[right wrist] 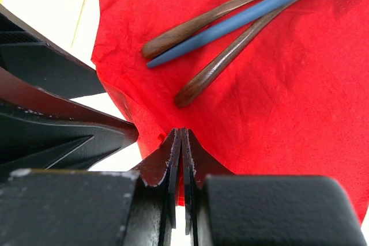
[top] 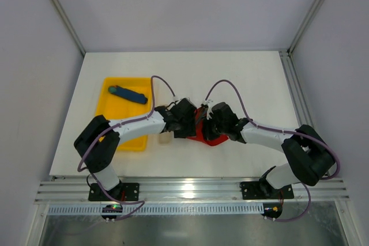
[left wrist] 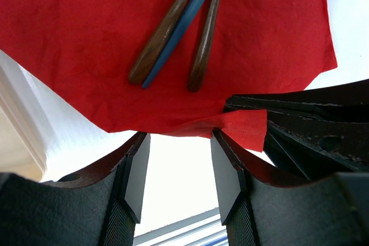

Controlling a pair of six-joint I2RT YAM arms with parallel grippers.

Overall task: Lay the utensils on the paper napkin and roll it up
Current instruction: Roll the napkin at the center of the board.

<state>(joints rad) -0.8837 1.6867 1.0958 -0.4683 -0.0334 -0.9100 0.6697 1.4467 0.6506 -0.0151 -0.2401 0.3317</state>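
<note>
We see a flat, matte white table (top: 230, 79) with two black-and-white jointed arms reaching in from its near edge, the left arm (top: 130, 126) and the right arm (top: 271, 133) meeting near the middle. At the left lies a shallow, glossy yellow rectangular plastic tray (top: 115, 109), partly covered by the left arm.

Between the two wrists lies the thin bright red paper napkin (left wrist: 75, 33), mostly flat on the table. Its surface is soft and faintly creased, and its edges are uneven. Its near edge is lifted into a small fold next to the right arm's fingers.

The left gripper (left wrist: 180, 139) hangs just over that near edge. Its two angular black jaws with pale flat inner pads stand well apart, with only bare table between them. The right gripper (right wrist: 181, 136) has its dark, tapered jaws pressed together, and we read it as pinching the napkin's near edge, with red paper bunched around the tips.

On the napkin rest the two smooth brown wooden utensil handles (left wrist: 164, 33), rounded at the ends, slim and slightly splayed. A slim flat blue handle (left wrist: 184, 24) lies between them, touching the left one. Their far ends run out of both wrist views.

In the tray lies a dark blue stick-shaped object (top: 128, 94) with a teal end. A small pale cream block (top: 166, 139) sits just beside the tray's right edge.
</note>
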